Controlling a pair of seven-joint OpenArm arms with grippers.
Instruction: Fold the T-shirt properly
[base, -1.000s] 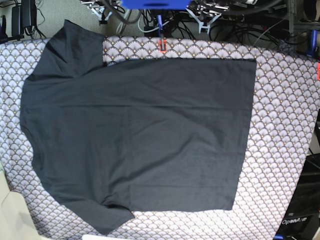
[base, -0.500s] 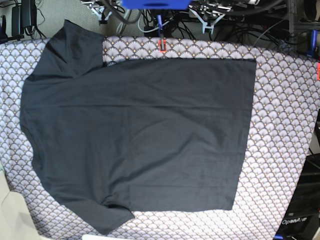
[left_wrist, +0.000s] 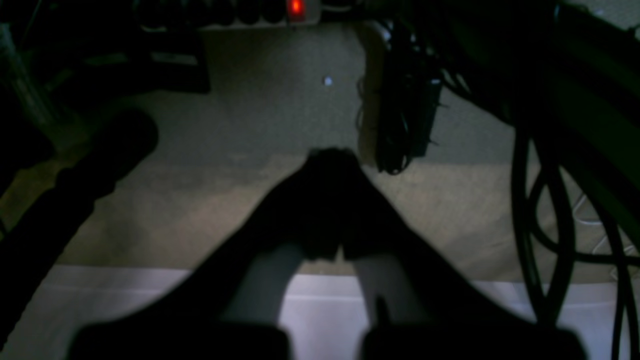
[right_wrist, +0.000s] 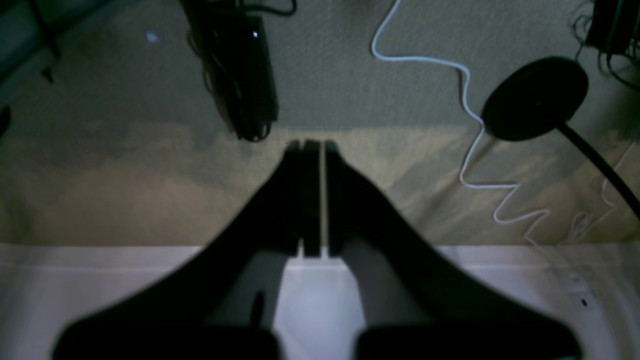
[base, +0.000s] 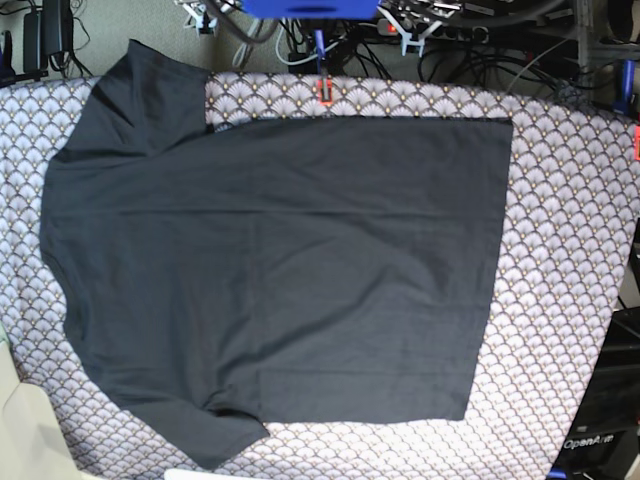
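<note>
The T-shirt (base: 280, 270), plain black, lies spread flat on the surface (base: 570, 250), which is covered by a grey scallop-patterned cloth (base: 560, 330). Its collar end points toward the base view's left, its straight hem toward the right; one sleeve reaches the far left corner, the other the near left edge. Left claw (left_wrist: 332, 160): fingertips pressed together, holding nothing, above a pale ledge and carpeted floor (left_wrist: 280, 100), near a bundle of dark cables (left_wrist: 407, 115). Right claw (right_wrist: 314, 147): fingers almost touching, a thin slit between them, holding nothing, above the floor, with a white cord (right_wrist: 470, 115) to one side. Neither claw touches the T-shirt.
</note>
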